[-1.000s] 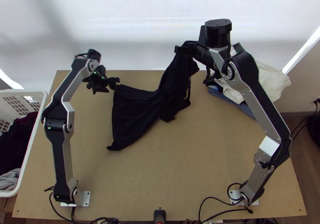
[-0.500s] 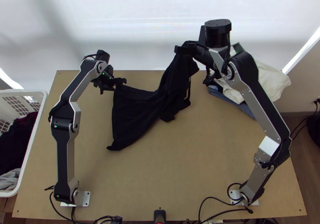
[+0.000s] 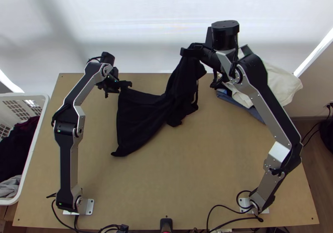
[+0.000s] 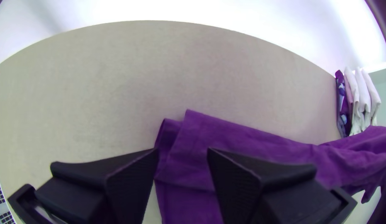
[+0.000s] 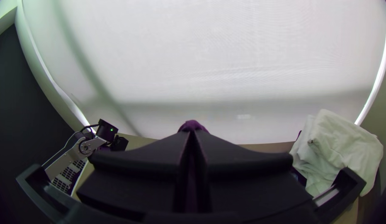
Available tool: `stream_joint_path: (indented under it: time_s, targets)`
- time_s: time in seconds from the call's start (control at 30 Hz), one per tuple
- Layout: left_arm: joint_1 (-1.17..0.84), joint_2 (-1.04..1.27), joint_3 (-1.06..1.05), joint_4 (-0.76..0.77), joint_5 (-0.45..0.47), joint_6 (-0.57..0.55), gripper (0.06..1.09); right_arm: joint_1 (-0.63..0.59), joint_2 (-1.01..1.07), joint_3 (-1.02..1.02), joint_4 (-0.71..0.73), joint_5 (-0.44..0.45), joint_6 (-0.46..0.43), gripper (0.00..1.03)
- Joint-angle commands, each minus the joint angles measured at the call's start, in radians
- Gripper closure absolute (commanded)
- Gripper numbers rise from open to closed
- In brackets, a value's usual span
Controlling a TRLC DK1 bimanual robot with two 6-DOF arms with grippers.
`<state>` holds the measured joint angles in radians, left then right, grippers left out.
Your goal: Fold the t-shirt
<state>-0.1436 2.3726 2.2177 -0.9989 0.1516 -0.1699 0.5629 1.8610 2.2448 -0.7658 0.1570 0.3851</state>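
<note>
The black t-shirt (image 3: 139, 118) lies bunched and slanting on the table, its right part lifted toward the back. My right gripper (image 3: 189, 52) holds that part up. In the right wrist view the right gripper (image 5: 192, 135) is shut on a purple-looking bit of the shirt (image 5: 193, 125). At the cloth's back left corner stands my left gripper (image 3: 120, 87). In the left wrist view the left gripper (image 4: 183, 153) is open, with the shirt (image 4: 242, 141) below and between its fingers; whether they touch it I cannot tell.
A white basket (image 3: 26, 183) with dark and grey clothes stands at the table's left edge. White and blue folded cloths (image 3: 277, 81) are stacked at the back right. Bare tabletop (image 3: 175, 179) stretches in front of the shirt. Cables run along the near edge.
My left gripper has moved right to the cloth's back left corner. The right arm has shifted very slightly left, still holding the cloth up.
</note>
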Motion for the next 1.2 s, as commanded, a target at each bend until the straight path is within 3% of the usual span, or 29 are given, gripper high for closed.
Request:
stream_joint_path:
  time_s: [0.0, 0.07, 0.13, 0.4, 0.93, 1.17]
  targets:
    - [-0.013, 0.025, 0.017, 0.008, -0.006, 0.017, 0.78, 0.008, 0.012, 0.018, 0.02, 0.001, 0.015, 1.0]
    - [-0.014, 0.028, 0.017, 0.009, -0.006, 0.018, 0.84, 0.008, 0.012, 0.019, 0.02, 0.001, 0.015, 1.0]
    - [-0.014, 0.027, 0.019, 0.013, -0.006, 0.018, 1.05, 0.008, 0.01, 0.021, 0.02, 0.001, 0.015, 1.0]
    - [0.027, -0.145, 0.062, 0.062, -0.006, -0.043, 1.04, -0.037, -0.002, 0.016, 0.02, 0.003, 0.006, 1.0]
    - [0.16, -0.595, 0.045, 0.138, -0.037, -0.115, 1.04, -0.164, -0.013, 0.03, 0.169, 0.027, -0.215, 1.0]
    - [0.248, -0.748, -0.029, 0.267, -0.058, -0.115, 1.05, -0.268, -0.016, 0.035, 0.229, 0.029, -0.25, 1.0]
